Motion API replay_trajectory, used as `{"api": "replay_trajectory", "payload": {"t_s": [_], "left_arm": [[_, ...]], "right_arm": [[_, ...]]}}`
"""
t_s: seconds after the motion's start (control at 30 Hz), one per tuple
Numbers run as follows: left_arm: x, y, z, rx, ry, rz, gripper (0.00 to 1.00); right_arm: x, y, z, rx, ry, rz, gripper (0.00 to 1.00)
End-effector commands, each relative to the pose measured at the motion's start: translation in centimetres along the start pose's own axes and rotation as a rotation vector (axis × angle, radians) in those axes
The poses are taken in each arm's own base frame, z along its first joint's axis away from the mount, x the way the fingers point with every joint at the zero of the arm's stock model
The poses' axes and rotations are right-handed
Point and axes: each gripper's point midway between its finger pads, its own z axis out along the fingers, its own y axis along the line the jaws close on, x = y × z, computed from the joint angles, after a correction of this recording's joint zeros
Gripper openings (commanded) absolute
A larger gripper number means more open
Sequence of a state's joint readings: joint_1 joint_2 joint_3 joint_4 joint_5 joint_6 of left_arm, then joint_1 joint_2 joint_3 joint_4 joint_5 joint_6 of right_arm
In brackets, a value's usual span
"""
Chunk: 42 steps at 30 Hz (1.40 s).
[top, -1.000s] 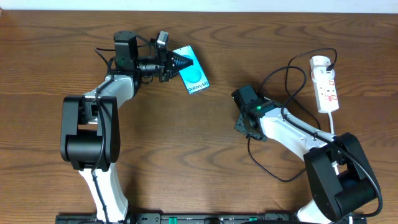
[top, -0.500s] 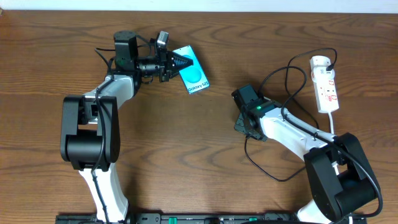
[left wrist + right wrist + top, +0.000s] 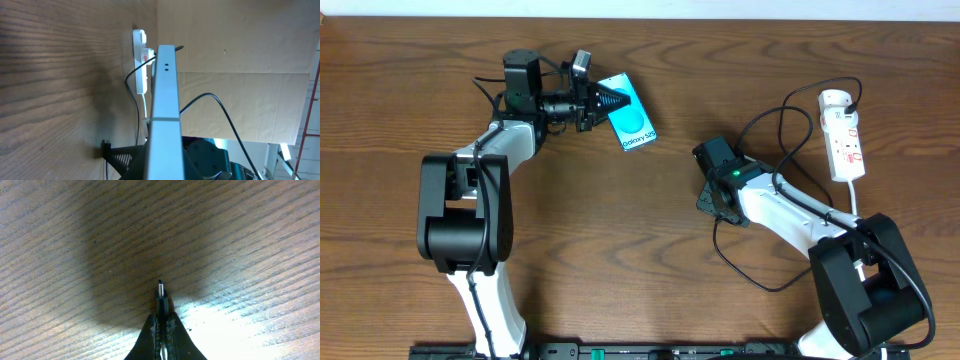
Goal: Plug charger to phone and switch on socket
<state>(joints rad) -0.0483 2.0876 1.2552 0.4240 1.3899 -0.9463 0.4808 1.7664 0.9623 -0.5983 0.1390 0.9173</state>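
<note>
The phone [image 3: 632,115], teal-and-white screen up, is held tilted above the wooden table. My left gripper [image 3: 608,101] is shut on its left long edge. In the left wrist view the phone [image 3: 165,100] shows edge-on as a pale blue strip between the dark fingers. My right gripper [image 3: 712,205] points down at the table and is shut on the charger's small black plug tip [image 3: 160,299], which sticks out past the fingertips [image 3: 162,325] just above the wood. The black cable [image 3: 770,120] loops back to the white socket strip [image 3: 844,135] at the far right.
The socket strip also shows in the left wrist view [image 3: 142,65], with its white cord trailing down. Slack black cable [image 3: 740,270] curls on the table beside the right arm. A cardboard wall [image 3: 240,45] stands behind the table.
The slack cable loop beside the right arm has shifted slightly left. Both arms and the phone have stayed where they were.
</note>
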Motion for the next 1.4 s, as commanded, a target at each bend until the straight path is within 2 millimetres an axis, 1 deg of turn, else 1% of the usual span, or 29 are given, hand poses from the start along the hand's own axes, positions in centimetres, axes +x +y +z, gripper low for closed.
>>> {"api": "replay_trajectory", "payload": {"t_s": [0.0, 0.1, 0.2, 0.4, 0.53, 0.63, 0.73, 0.83, 0.9, 0.97, 1.13, 1.27, 1.37], "left_arm": [[0.1, -0.7, -0.3, 0.024, 0.025, 0.016, 0.07], [0.1, -0.7, -0.3, 0.024, 0.025, 0.016, 0.07], [0.1, -0.7, -0.3, 0.024, 0.025, 0.017, 0.07], [0.1, -0.7, -0.3, 0.024, 0.025, 0.016, 0.08], [0.2, -0.7, -0.3, 0.024, 0.025, 0.017, 0.07], [0.2, -0.7, -0.3, 0.024, 0.025, 0.017, 0.07], [0.2, -0.7, -0.3, 0.024, 0.025, 0.017, 0.07], [0.1, -0.7, -0.3, 0.024, 0.025, 0.017, 0.07], [0.1, -0.7, -0.4, 0.024, 0.022, 0.017, 0.07], [-0.1, -0.7, -0.6, 0.023, 0.017, 0.016, 0.07], [-0.6, -0.6, -1.9, 0.030, 0.001, 0.013, 0.08], [-1.2, -0.5, -3.2, 0.032, -0.023, 0.010, 0.08], [-1.6, -0.4, -4.2, 0.033, -0.041, 0.007, 0.07]], "right_arm": [[2.1, -0.4, 1.3, 0.004, 0.085, -0.001, 0.01], [1.8, 0.5, 0.9, -0.028, 0.088, -0.020, 0.01], [1.3, 1.9, 0.0, -0.079, 0.089, -0.053, 0.01], [0.0, 6.0, -2.9, -0.239, 0.093, -0.138, 0.01], [-0.6, 9.1, -5.6, -0.369, 0.104, -0.228, 0.01], [-0.4, 11.5, -8.0, -0.498, 0.121, -0.332, 0.01], [0.3, 13.8, -10.5, -0.646, 0.147, -0.467, 0.01], [1.5, 15.6, -13.3, -0.813, 0.171, -0.628, 0.01], [2.2, 16.2, -14.5, -0.893, 0.179, -0.705, 0.01], [2.9, 16.4, -15.3, -0.949, 0.183, -0.767, 0.01], [3.9, 16.2, -16.1, -1.018, 0.203, -0.847, 0.01], [4.3, 16.2, -16.4, -1.047, 0.208, -0.880, 0.01], [4.9, 16.3, -17.3, -1.113, 0.216, -0.921, 0.01]]}}
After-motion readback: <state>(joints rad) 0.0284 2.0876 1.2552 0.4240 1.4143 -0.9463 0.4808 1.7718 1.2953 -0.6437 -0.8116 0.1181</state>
